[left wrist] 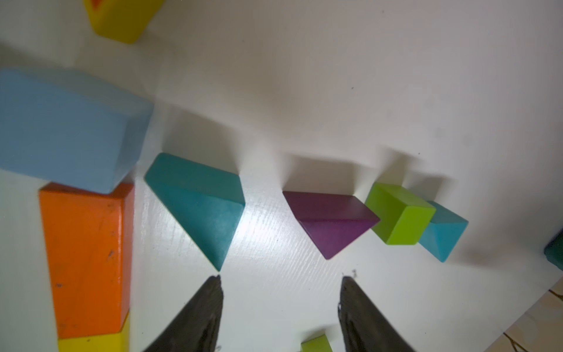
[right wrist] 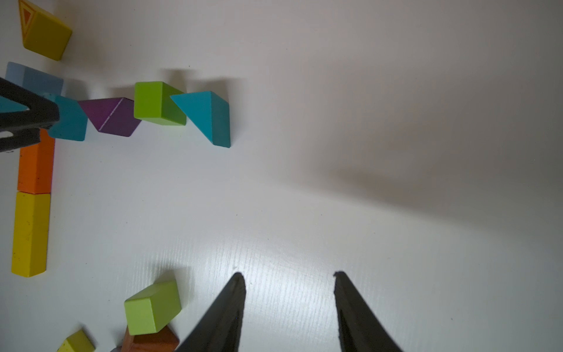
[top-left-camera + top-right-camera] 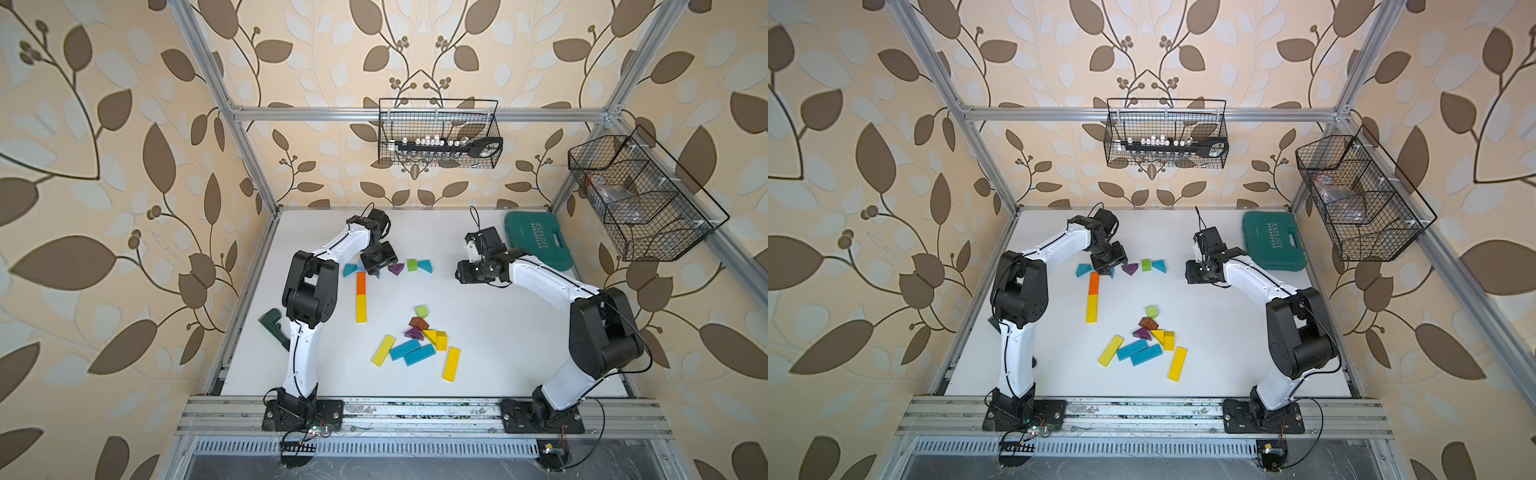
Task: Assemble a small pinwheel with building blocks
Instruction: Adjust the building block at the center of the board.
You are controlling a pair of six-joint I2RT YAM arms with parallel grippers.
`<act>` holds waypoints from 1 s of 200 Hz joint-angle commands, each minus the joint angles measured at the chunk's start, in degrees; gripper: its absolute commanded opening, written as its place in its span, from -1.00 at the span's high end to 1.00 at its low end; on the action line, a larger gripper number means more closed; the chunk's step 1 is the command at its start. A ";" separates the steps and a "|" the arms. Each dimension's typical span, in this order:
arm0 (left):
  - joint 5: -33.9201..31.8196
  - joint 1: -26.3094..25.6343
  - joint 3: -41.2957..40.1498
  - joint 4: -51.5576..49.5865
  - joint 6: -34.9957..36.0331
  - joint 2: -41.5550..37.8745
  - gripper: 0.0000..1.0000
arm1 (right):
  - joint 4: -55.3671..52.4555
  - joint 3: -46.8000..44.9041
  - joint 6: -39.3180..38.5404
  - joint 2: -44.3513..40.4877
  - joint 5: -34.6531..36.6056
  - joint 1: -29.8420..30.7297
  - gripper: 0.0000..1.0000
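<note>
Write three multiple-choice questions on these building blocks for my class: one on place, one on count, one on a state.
1. In the far row, what sits between the purple wedge and the teal wedge nearest the tool case? A green cube B orange bar C brown wedge
2. How many blue bars are there? A one B two C four
3. The right gripper is: A shut on a block B shut on the tool case C open, empty
Key: 1 A, the cube stands between both wedges. 2 B, two lie side by side. 3 C, its jaws stand apart, nothing between.
</note>
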 commanded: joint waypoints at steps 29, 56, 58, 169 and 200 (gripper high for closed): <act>2.14 -0.78 5.24 -0.28 1.26 3.17 -0.03 | 2.08 -1.32 -0.61 -0.14 -2.88 -0.75 0.01; 3.18 -0.87 6.44 0.17 1.64 4.61 0.03 | 2.29 -1.46 -0.63 0.06 -3.24 -0.94 0.00; 3.27 -0.91 6.47 0.25 1.67 4.69 0.03 | 2.32 -1.49 -0.64 0.06 -3.29 -0.96 0.00; 6.34 -1.30 7.84 2.28 2.03 7.21 0.12 | 3.08 -1.95 -0.72 0.60 -4.10 -1.56 -0.01; 6.92 -1.52 7.85 2.73 2.15 7.39 0.14 | 3.34 -1.96 -0.59 0.95 -4.52 -1.58 -0.01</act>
